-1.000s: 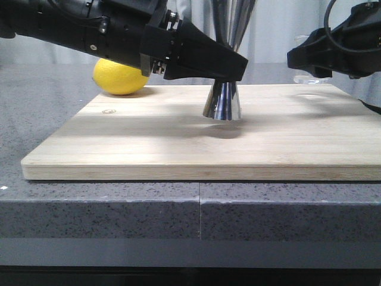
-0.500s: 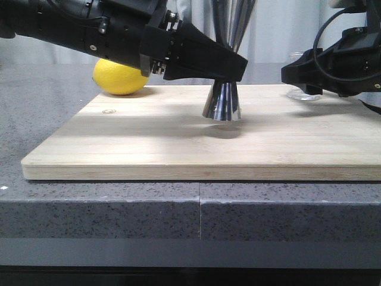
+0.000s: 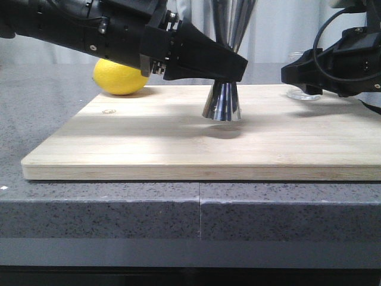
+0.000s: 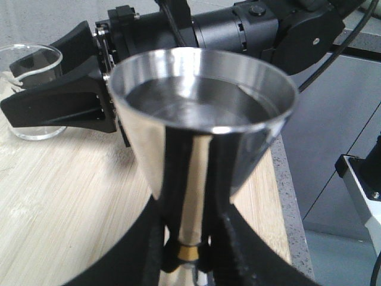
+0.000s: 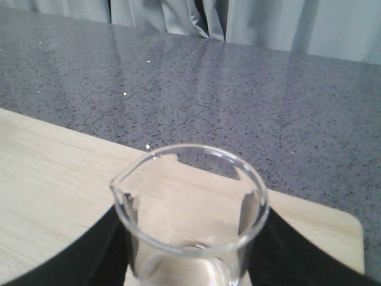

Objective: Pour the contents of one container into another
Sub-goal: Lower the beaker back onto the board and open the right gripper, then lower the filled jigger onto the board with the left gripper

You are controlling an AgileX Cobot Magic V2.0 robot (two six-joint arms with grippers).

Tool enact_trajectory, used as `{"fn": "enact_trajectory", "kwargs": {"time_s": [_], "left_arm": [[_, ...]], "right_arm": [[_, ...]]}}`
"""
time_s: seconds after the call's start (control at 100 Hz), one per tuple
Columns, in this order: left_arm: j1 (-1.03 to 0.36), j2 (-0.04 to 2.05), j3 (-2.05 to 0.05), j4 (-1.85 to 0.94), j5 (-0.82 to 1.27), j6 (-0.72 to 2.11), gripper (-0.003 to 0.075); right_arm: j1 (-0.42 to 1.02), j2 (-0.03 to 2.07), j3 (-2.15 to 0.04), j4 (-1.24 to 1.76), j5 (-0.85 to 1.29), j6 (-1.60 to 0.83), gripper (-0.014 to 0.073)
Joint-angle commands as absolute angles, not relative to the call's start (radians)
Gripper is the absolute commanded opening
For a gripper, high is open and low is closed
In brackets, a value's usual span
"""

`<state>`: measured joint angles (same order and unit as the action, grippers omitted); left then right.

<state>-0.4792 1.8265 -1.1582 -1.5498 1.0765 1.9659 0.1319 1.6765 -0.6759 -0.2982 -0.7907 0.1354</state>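
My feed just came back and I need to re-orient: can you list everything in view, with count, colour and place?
jigger: one, shiny steel with a thin gold band, upright mid-board, liquid in its top cup
beaker: one, clear glass, upright at the board's far right corner; contents hard to tell
lemon: one, yellow, on the board's far left corner
cutting board: one, pale wood, on the table
table: one, speckled grey stone
curtain: pale grey, behind the table
left claw: one, black, shut on the jigger at its narrow waist
right claw: one, black, fingers on either side of the beaker
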Motion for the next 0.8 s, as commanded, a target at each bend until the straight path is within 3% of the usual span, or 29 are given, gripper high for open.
{"fn": "enact_trajectory", "kwargs": {"time_s": [0.0, 0.31, 0.79], "left_arm": [[-0.477, 1.769, -1.190, -1.622, 1.140, 1.960, -0.0013], [-0.477, 1.769, -1.190, -1.622, 1.140, 1.960, -0.0013], [-0.477, 1.769, -1.194, -1.626, 1.138, 1.960, -0.0013]], "right_arm": [[0.126, 1.644, -0.695, -0.286, -0.879, 0.132, 0.0258], [0.126, 1.644, -0.695, -0.278, -0.890, 0.132, 0.0533], [0.126, 1.546, -0.695, -0.268, -0.922, 0.132, 0.0540]]}}
